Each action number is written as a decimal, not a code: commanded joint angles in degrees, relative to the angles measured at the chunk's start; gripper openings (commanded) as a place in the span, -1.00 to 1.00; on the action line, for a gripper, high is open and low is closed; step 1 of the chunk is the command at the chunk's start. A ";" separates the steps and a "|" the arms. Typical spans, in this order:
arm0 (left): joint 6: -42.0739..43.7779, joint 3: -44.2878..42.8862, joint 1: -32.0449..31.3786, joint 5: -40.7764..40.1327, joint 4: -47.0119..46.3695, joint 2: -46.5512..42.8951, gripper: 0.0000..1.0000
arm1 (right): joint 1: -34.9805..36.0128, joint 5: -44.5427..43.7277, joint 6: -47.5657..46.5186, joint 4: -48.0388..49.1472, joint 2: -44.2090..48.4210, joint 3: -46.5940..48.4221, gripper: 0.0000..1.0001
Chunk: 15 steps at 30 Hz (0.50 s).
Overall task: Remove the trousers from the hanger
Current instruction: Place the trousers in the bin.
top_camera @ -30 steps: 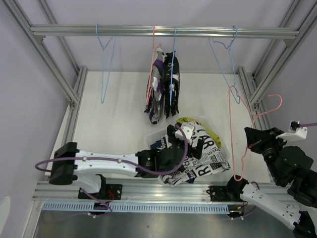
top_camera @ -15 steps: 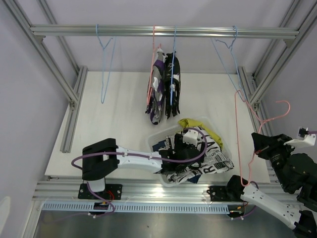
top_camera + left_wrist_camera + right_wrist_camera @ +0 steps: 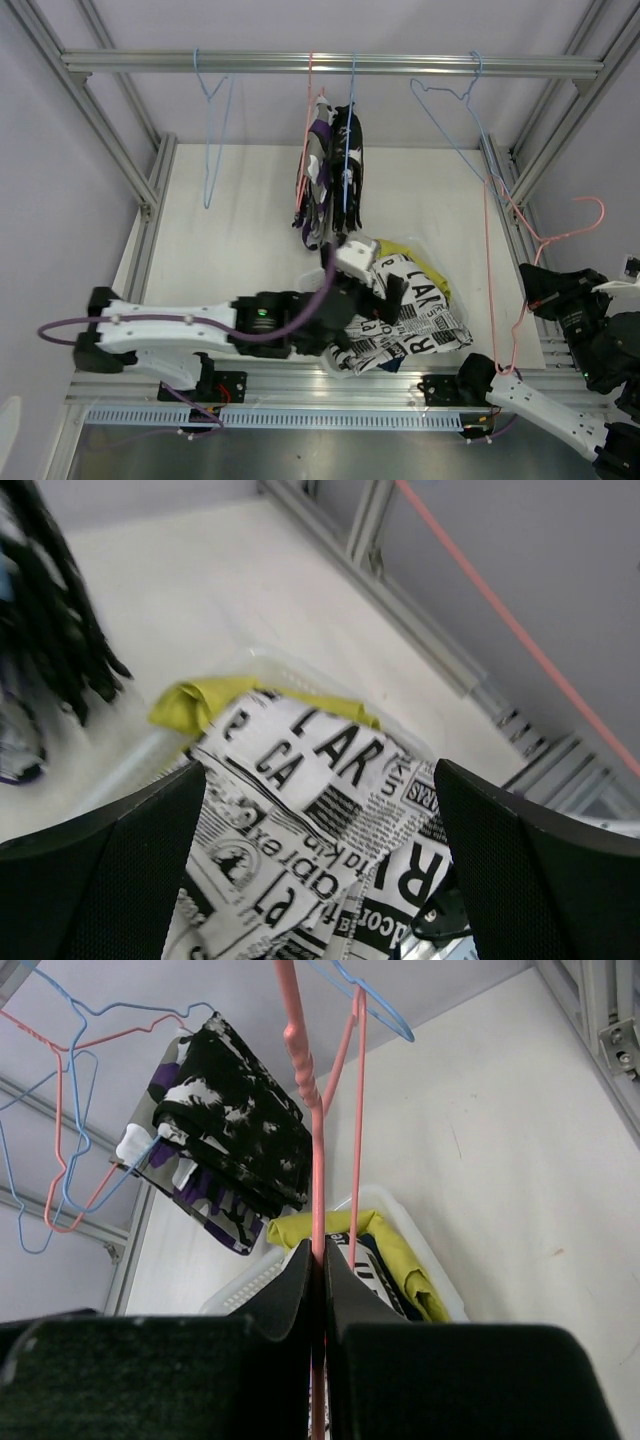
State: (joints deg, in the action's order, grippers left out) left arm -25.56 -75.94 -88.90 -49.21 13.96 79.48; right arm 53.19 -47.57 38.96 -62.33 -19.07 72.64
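Left gripper (image 3: pixel 320 770): fingers spread wide, nothing between them. It hangs over the bin (image 3: pixel 240 1285), well above the newsprint pair (image 3: pixel 415 320). The fingers don't touch the cloth.

Right gripper (image 3: pixel 318 1255): fingers pinched tight on the wire of the pink hanger (image 3: pixel 488 260). That hanger is bare, off the rail (image 3: pixel 330 65), and held right of the bin with its hook up and tilted away from the bin.

Trousers:
- newsprint pair: in the bin, on top of the pile, spilling over the bin's near edge
- yellow pair (image 3: pixel 400 1250): in the bin, at its far right side, partly under the newsprint pair
- navy pair (image 3: pixel 375 1248): in the bin, only a dark strip shows beside the yellow pair
- splatter pair (image 3: pixel 348 175): on a blue hanger (image 3: pixel 351 110) on the rail, behind the bin
- purple pair (image 3: pixel 316 205): on a second pink hanger (image 3: pixel 309 110) on the rail, touching the splatter pair on the side away from the right gripper, also behind the bin

So three pairs are in the bin and two are on hangers.

Two more blue hangers on the rail, both bare: one far left of the bin (image 3: pixel 210 140), one back right of the bin (image 3: pixel 455 125).
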 commanded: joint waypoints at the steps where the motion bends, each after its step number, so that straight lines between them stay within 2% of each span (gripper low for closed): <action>1: 5.87 -1.84 -0.04 -4.66 5.64 -9.15 0.99 | 0.42 -1.91 -1.60 0.71 -2.81 2.41 -1.00; 5: 13.58 0.87 -0.04 -8.08 5.64 -19.16 0.99 | 0.78 -1.30 -6.17 0.02 -5.96 6.10 -1.00; 11: 23.17 2.20 0.39 -13.28 6.17 -27.17 0.99 | 0.95 6.07 -13.73 0.98 -12.72 10.67 -1.00; 15: 24.51 3.25 1.80 -12.93 8.71 -29.82 0.99 | 0.95 10.04 -14.18 0.19 -17.21 11.47 -1.00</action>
State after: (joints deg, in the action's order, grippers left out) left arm -6.37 -73.97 -88.12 -60.45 19.31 50.41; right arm 53.69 -42.28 28.12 -62.72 -31.81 82.89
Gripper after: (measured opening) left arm 0.994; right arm 0.032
